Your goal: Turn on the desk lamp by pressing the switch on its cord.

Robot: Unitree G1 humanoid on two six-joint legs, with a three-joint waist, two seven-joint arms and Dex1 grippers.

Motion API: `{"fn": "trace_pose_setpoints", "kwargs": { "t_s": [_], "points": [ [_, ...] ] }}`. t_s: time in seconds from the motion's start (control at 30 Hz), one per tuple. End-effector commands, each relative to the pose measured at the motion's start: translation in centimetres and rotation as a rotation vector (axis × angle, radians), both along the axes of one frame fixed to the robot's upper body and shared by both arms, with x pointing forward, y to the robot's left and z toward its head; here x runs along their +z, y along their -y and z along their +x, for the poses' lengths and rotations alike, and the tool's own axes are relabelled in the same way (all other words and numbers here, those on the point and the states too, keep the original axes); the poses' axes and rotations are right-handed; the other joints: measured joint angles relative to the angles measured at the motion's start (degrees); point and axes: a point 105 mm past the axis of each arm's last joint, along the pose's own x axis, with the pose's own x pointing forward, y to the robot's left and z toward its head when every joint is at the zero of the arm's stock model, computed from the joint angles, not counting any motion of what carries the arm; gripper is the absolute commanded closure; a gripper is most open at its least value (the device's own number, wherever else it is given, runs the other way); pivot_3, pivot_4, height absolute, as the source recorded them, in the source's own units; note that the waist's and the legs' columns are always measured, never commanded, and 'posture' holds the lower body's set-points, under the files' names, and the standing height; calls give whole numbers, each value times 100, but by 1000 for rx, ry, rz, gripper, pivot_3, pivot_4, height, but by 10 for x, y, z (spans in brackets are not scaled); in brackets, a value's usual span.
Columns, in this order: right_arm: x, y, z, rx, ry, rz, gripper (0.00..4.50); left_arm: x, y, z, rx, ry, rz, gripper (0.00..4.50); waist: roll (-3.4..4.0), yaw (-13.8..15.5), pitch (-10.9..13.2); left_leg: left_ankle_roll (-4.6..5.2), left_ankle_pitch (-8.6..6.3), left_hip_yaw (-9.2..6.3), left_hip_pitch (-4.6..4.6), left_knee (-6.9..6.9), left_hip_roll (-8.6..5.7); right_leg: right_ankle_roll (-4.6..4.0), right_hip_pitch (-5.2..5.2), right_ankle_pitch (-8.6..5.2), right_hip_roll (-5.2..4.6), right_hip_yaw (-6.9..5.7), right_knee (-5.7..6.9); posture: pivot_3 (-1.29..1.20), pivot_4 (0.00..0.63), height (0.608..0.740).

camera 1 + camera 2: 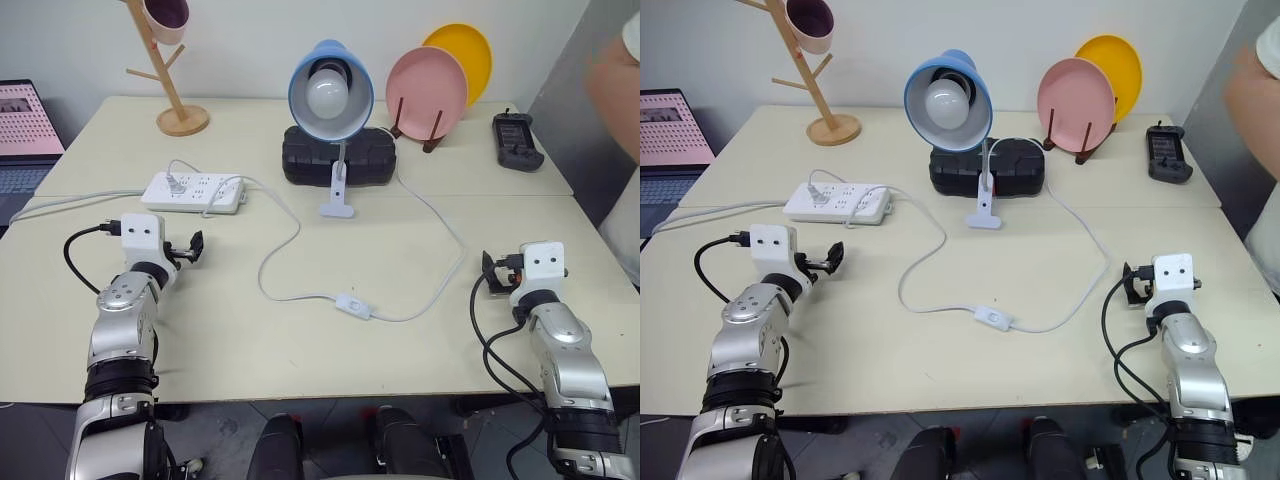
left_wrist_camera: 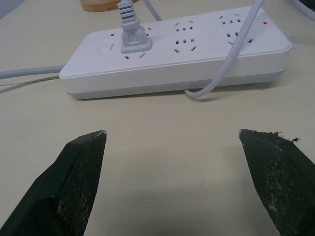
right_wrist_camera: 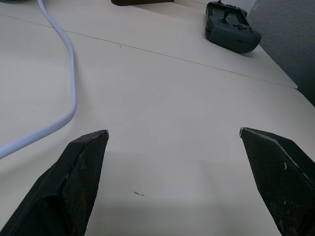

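A small desk lamp with a round light-blue shade and a large white globe bulb is seen at the upper centre of the head views, its white clip base set on the pale desk just in front of a black oblong block. A long thin white cord is looped from the lamp across the middle of the frame. The small white oblong switch is found on that cord, lying flat on the desk slightly below the centre of the frame, between the two arms and well apart from both.

The left claw is held wide open and empty at the left of the frame, pointed at a white multi-socket power strip near it, into which a white plug is fitted. The right claw is likewise spread wide with nothing in it, at the lower right, over bare desk.

Pink and yellow round plates are propped in a stand at the upper right, beside a dark handheld controller. A wooden mug tree is placed at the upper left.
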Motion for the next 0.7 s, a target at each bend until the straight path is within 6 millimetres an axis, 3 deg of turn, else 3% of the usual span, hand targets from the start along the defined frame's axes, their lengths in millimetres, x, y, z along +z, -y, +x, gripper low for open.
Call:
{"fn": "trace_pose_setpoints", "kwargs": {
  "t_s": [0.03,0.43,0.6,0.7],
  "points": [
    [20,3,0,-1,64,-32,13,18,-3,-2,-2,55,24,0,0,0,0,0,0,0,0,0,0,0,0,0,0,0,0,0,150,740],
    [32,-4,4,77,71,-89,13,24,-6,-7,-28,59,42,0,0,-1,0,0,0,0,0,0,0,0,0,0,0,0,-1,0,150,740],
    [46,-28,2,294,47,-130,13,38,15,-9,-227,43,83,0,0,-4,0,0,0,2,-1,-4,0,0,-1,-1,0,1,-5,0,150,740],
    [53,-68,-14,615,-58,-47,13,56,41,-15,-438,30,79,0,1,-9,2,0,0,2,-1,-4,1,-1,0,-1,0,1,-5,0,150,740]
  ]
}}
